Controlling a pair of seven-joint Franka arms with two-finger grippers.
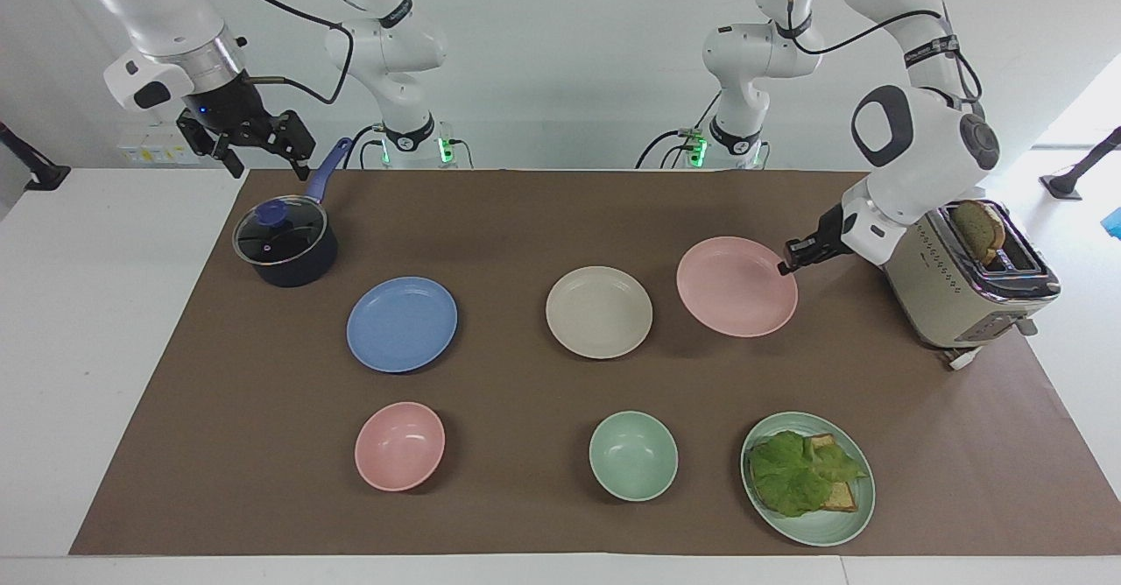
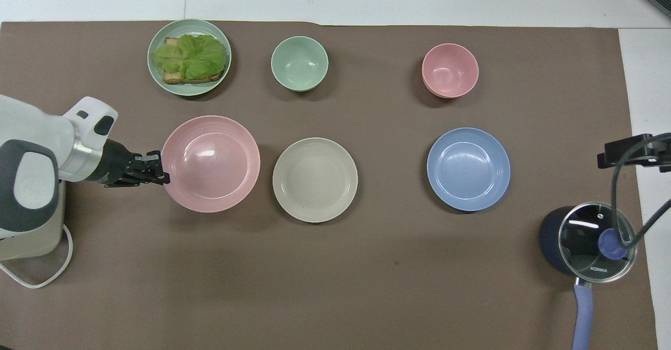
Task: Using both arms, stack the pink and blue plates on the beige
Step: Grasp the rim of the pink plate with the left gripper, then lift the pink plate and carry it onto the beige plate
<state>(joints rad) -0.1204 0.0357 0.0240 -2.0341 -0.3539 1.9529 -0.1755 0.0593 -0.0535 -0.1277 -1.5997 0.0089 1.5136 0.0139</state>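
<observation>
My left gripper (image 1: 788, 267) (image 2: 161, 173) is shut on the rim of the pink plate (image 1: 736, 285) (image 2: 210, 163). The plate hangs well above the mat, beside the beige plate (image 1: 599, 312) (image 2: 315, 179) toward the left arm's end. The beige plate lies flat at the mat's middle. The blue plate (image 1: 402, 323) (image 2: 468, 168) lies flat beside it toward the right arm's end. My right gripper (image 1: 270, 165) waits open and empty in the air near the pot.
A dark pot with a glass lid (image 1: 285, 243) stands at the right arm's end. A beige toaster (image 1: 972, 292) holding bread stands at the left arm's end. Farther out are a pink bowl (image 1: 399, 445), a green bowl (image 1: 633, 455) and a green plate with lettuce (image 1: 807, 477).
</observation>
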